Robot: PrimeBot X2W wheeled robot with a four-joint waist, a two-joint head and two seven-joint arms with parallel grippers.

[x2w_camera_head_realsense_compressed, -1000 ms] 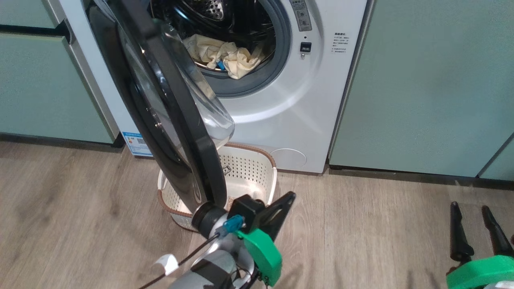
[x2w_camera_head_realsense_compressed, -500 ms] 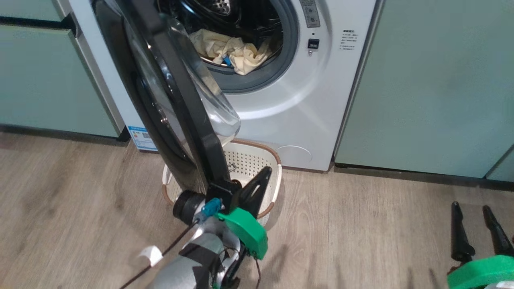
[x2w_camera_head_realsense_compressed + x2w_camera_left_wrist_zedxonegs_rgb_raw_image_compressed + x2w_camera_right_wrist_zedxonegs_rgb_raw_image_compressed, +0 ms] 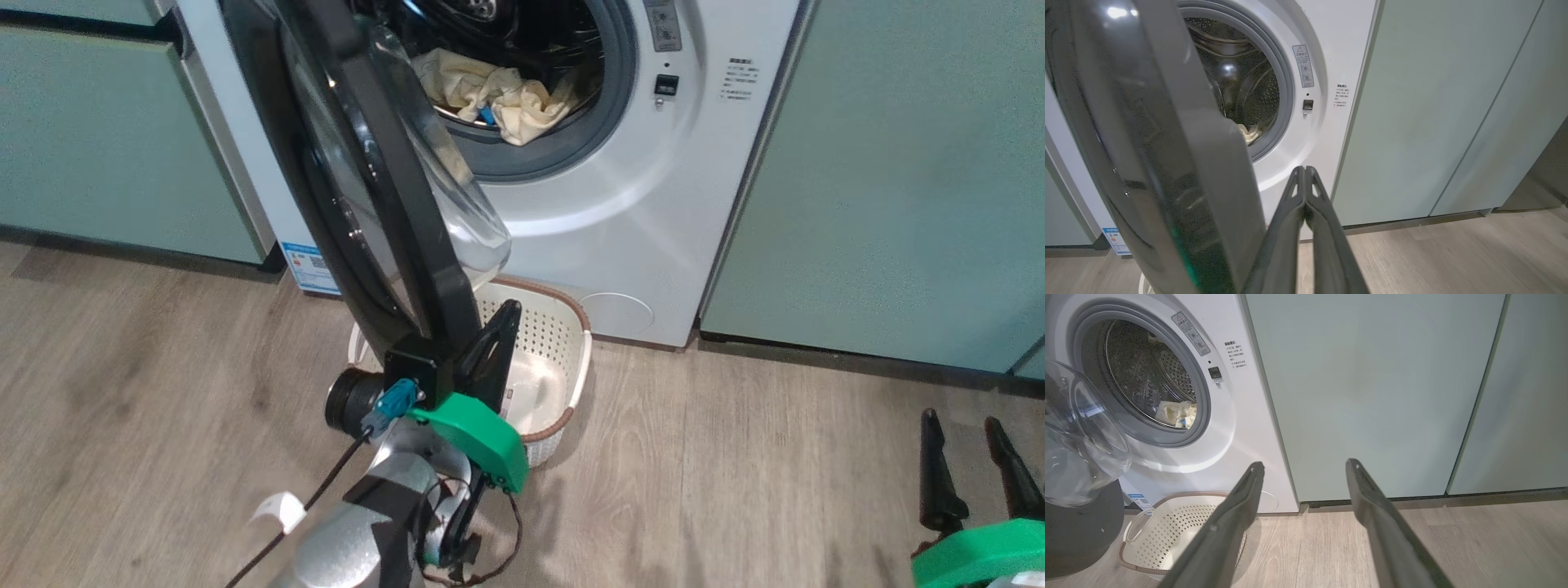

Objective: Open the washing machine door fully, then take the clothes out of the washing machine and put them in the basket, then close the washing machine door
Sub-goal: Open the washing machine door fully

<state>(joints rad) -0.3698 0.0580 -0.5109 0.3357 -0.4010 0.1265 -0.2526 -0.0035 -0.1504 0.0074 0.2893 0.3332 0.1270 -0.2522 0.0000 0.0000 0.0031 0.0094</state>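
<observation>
The left tool (image 3: 1304,175), fingers together, sits just beside the open door (image 3: 408,212). The right tool (image 3: 1305,465) is spread apart, empty.

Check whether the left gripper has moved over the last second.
Yes. The left gripper has shifted from the basket's front right corner leftward, toward the washing machine.

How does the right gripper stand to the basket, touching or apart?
Apart. In the head view the right gripper is open at the lower right, and a wide stretch of wooden floor lies between it and the basket.
</observation>
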